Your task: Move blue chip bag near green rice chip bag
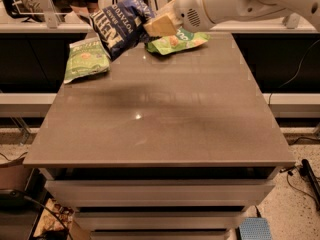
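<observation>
The blue chip bag (119, 26) is dark blue with white lettering and hangs in the air over the back left of the table. My gripper (156, 26) is shut on the bag's right edge, with the white arm reaching in from the upper right. The green rice chip bag (178, 40), bright light green with white lettering and pale round cakes, lies flat at the back of the table. It sits just right of and below the gripper and is partly hidden by it. The blue bag hangs just left of it.
A duller green bag with a whitish top band (85, 58) lies at the table's back left edge, below and left of the blue bag. The grey table (160, 119) has drawers under its front. A counter with people stands behind it.
</observation>
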Robot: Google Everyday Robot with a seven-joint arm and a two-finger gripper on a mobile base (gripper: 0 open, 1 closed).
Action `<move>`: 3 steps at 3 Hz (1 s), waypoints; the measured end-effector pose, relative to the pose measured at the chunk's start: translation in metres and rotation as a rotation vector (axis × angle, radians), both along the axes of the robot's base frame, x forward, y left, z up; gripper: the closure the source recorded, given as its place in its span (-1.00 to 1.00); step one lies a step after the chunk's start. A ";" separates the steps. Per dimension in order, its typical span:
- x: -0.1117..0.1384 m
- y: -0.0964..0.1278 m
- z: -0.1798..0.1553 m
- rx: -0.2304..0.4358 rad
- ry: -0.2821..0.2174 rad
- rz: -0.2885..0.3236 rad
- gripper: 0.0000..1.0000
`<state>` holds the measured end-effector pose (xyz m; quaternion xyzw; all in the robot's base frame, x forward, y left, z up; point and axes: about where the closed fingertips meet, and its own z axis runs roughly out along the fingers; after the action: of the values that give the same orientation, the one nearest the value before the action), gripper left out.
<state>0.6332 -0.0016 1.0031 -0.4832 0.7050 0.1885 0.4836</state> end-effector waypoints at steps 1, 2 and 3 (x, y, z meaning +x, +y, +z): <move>0.018 -0.031 0.009 -0.014 0.001 -0.074 1.00; 0.036 -0.060 0.016 -0.053 0.007 -0.153 1.00; 0.052 -0.090 0.013 -0.085 0.033 -0.227 1.00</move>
<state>0.6850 -0.0913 1.0163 -0.4173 0.7703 0.1105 0.4693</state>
